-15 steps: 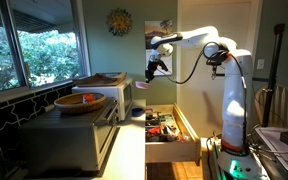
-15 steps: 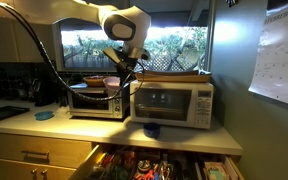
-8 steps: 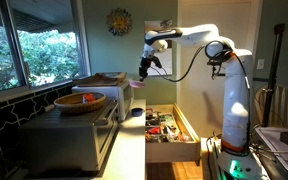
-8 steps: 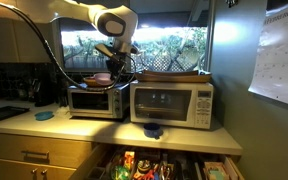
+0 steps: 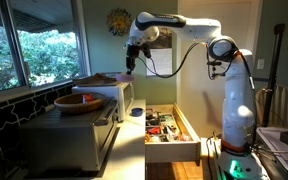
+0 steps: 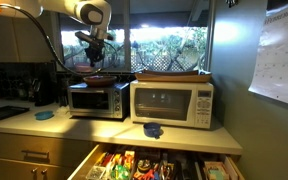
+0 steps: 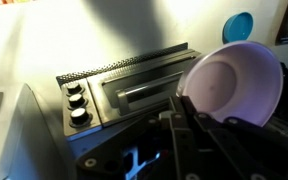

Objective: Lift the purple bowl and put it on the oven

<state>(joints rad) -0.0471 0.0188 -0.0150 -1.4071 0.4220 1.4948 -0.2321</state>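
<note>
The gripper (image 7: 190, 118) has its jaws pinched narrow on the lower edge of the purple bowl (image 7: 234, 84). The bowl stands tilted up from the jaws in the wrist view, its pale, empty inside facing the camera. Past the jaws and off to their side in that view lies the oven (image 7: 119, 92), grey metal, with three dark knobs (image 7: 74, 102) in a column beside its door. Beyond the bowl's far rim a blue round thing (image 7: 239, 25) shows, partly cut off. In an exterior view the gripper (image 6: 94, 52) hangs in the air over the oven (image 6: 94, 99). The brown wooden bowl (image 6: 94, 76) sits on the oven's top just under the jaws, apart from them. To one side of the jaws stands the white microwave (image 6: 172, 103), touching or just beside the oven. Well below the jaws, an open drawer (image 6: 154, 165) is full of small tools.
</note>
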